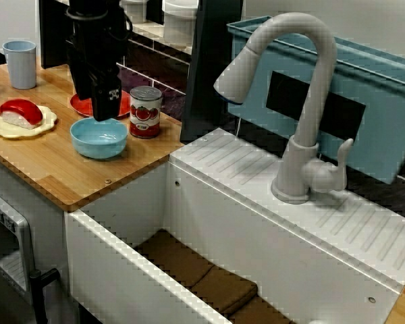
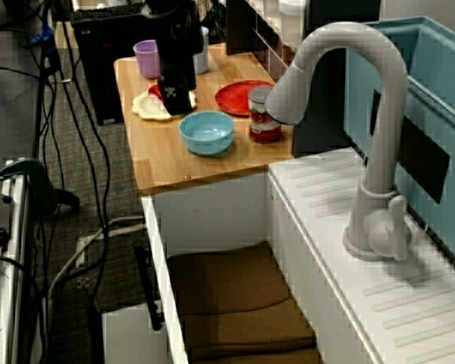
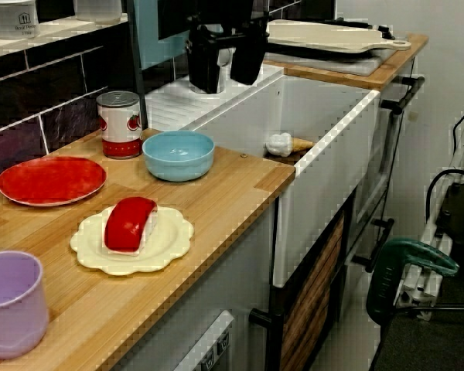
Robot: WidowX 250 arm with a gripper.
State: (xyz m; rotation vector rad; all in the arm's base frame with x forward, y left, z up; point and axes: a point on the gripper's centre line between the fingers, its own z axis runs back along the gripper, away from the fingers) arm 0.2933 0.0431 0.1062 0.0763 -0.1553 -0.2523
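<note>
Gripper (image 3: 226, 77) hung empty, jaws apart, just above bowl (image 1: 98, 137) on counter (image 1: 61, 169), beside can (image 1: 146, 112). Bowl judged light, rigid, slick plastic; the rim looked the soundest hold.

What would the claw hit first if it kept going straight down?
Probably the light blue bowl under the claw, perhaps only its rim; depth is unclear, so it might meet the wooden counter instead.

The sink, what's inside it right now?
Brown mats cover the sink floor in the views from above. The view from the counter end shows a small white-topped cone, like toy ice cream, lying inside. The sink's front wall hides the rest there.
</note>
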